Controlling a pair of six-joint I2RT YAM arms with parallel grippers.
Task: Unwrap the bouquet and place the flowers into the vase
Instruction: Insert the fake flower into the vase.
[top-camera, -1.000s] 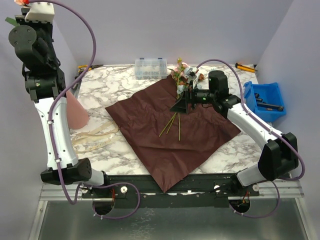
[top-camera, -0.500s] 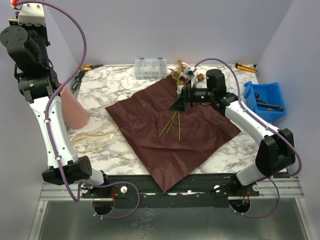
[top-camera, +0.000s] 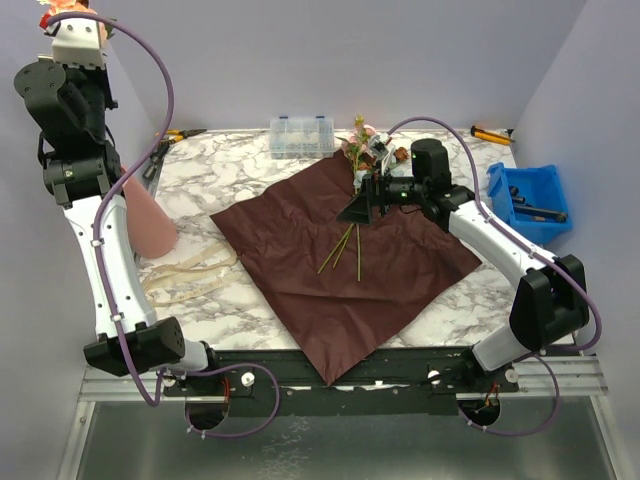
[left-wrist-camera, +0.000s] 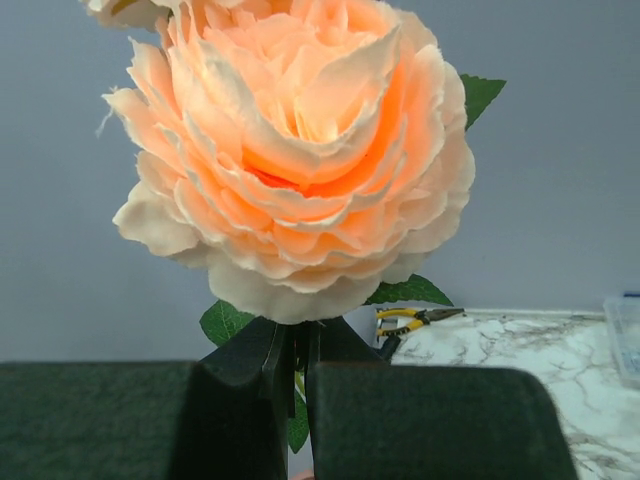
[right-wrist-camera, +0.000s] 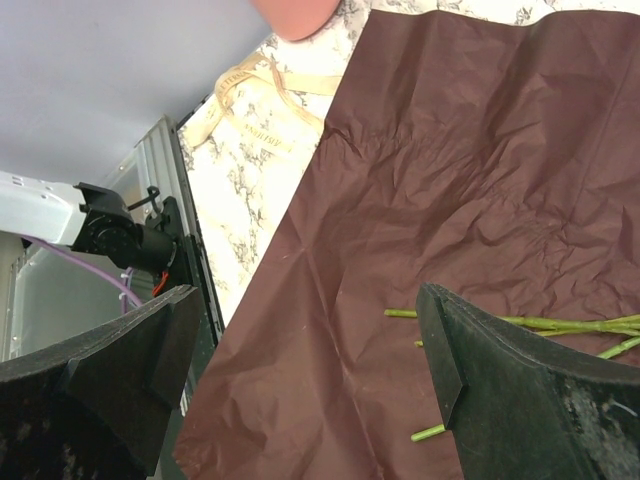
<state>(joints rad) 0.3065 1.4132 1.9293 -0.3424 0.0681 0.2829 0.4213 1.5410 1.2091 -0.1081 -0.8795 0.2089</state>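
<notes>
Gripping a peach flower (left-wrist-camera: 300, 150) by the stem just under its bloom, the left gripper (left-wrist-camera: 300, 345) is pinched shut and held high over the table's left side. I'd guess that height lets the stem drop into the vase (top-camera: 152, 222), which sits below, half hidden behind that arm. The beige ribbon (top-camera: 190, 270) lies loose beside it. In the middle the maroon sheet (top-camera: 300, 290) is spread flat, with the other flowers (top-camera: 368, 150) at its far corner. The right gripper (top-camera: 358, 212) hovers high over their stems (top-camera: 345, 248), jaws wide apart and empty, probably lined up for a pick. A clear box (top-camera: 302, 137) and blue bin (top-camera: 528, 200) block nothing.
</notes>
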